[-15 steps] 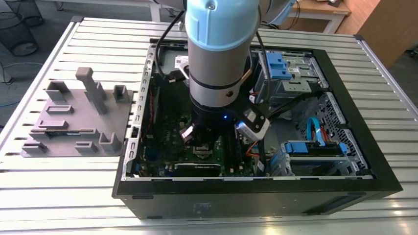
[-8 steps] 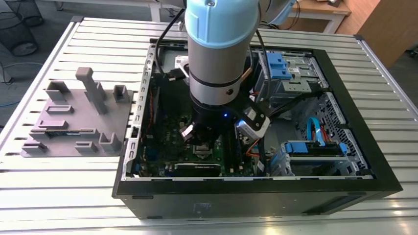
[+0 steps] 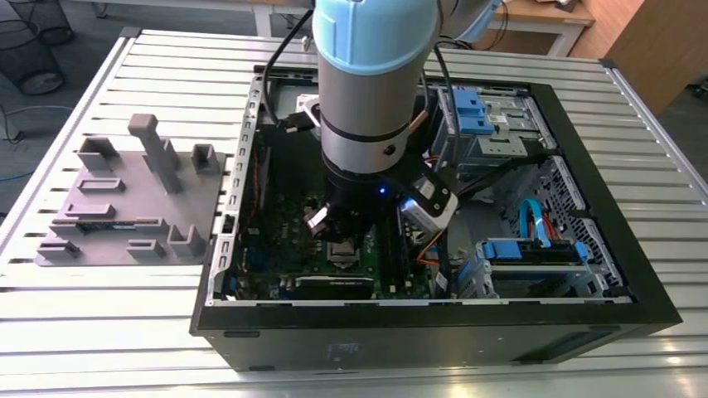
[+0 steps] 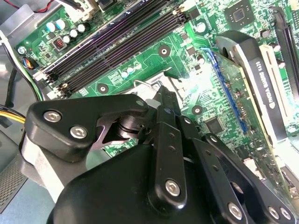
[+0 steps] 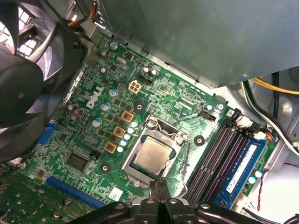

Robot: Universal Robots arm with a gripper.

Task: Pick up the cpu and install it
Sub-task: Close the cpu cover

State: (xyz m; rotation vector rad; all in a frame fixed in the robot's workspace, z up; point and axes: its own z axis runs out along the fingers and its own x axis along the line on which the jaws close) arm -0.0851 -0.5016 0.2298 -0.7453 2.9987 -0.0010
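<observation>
You will find the grey fixture tray (image 3: 128,203) at the exterior view's left on the tabletop (image 3: 66,319). The cpu (image 5: 153,154) lies seated in the motherboard socket (image 5: 156,154). The pincer (image 5: 159,186), clenched and empty, hovers just beside it inside the computer case (image 3: 443,336).

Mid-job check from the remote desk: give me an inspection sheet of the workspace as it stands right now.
Surface: slatted metal table bearing the open black computer case.
Job's things: small square silver-topped cpu lies flat inside the metal-framed motherboard socket on the green motherboard; socket frame looks folded down.
Clutter: grey plastic fixture tray at the exterior view's left of the case.
Grippers: black claw shut, empty, tips together beside the socket; also in the second wrist view.
Cables: yellow and black wires by the memory slots; blue cable in the case.
Surroundings: wooden furniture and wire bin beyond the table.
</observation>
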